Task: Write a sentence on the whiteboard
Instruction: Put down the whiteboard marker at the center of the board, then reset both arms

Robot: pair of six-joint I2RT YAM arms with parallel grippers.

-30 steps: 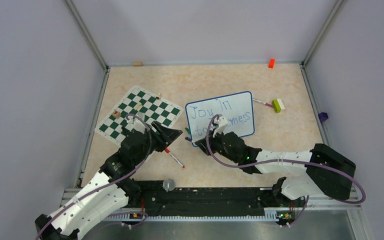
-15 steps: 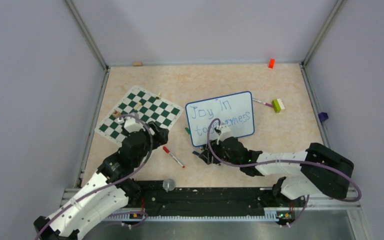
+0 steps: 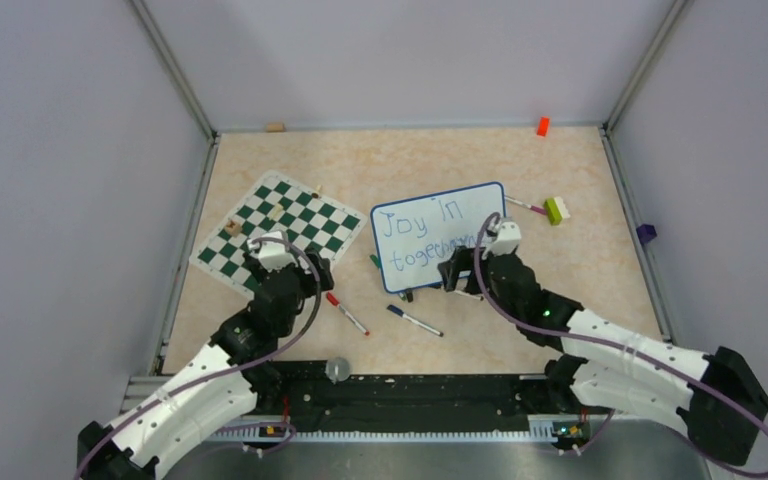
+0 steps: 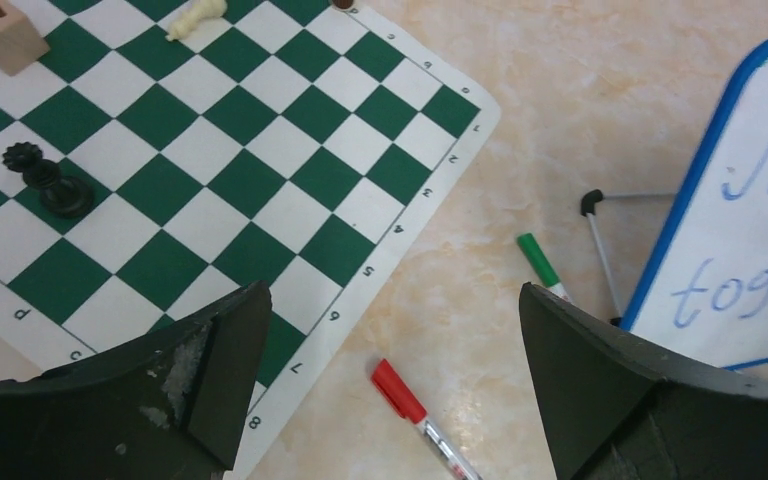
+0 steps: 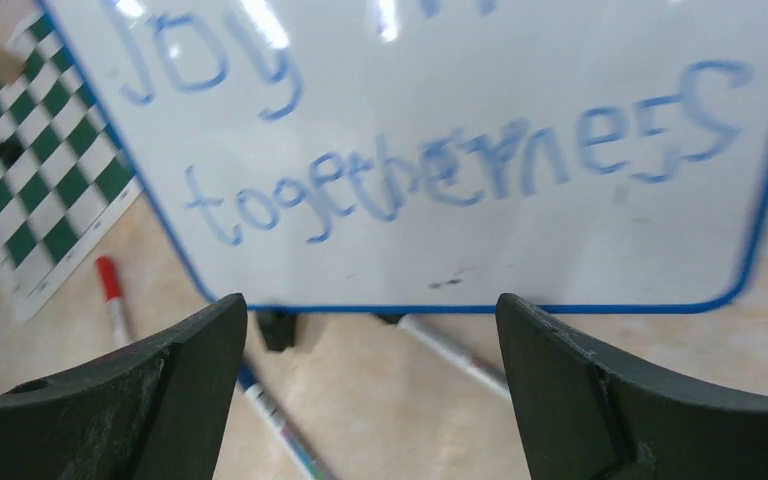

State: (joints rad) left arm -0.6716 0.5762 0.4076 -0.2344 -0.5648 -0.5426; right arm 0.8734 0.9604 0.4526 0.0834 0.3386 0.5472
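Showing what, this panel? (Observer)

Both my claws, spread wide and empty. The right gripper sits at the near edge of the whiteboard; the left gripper hangs off the board's left side, where the chess mat lies. (Operator)

And the sentence? (Observer)

Two blue lines across the board. Its long axis runs crosswise to my right claw, which faces it squarely, so the right arm is the nearer. A blue marker lies just off the board's near edge, a red marker farther to the board's left. I judge the writing finished. The move ahead is a sideways sweep of my right claw, to the right and off the board. (Operator)
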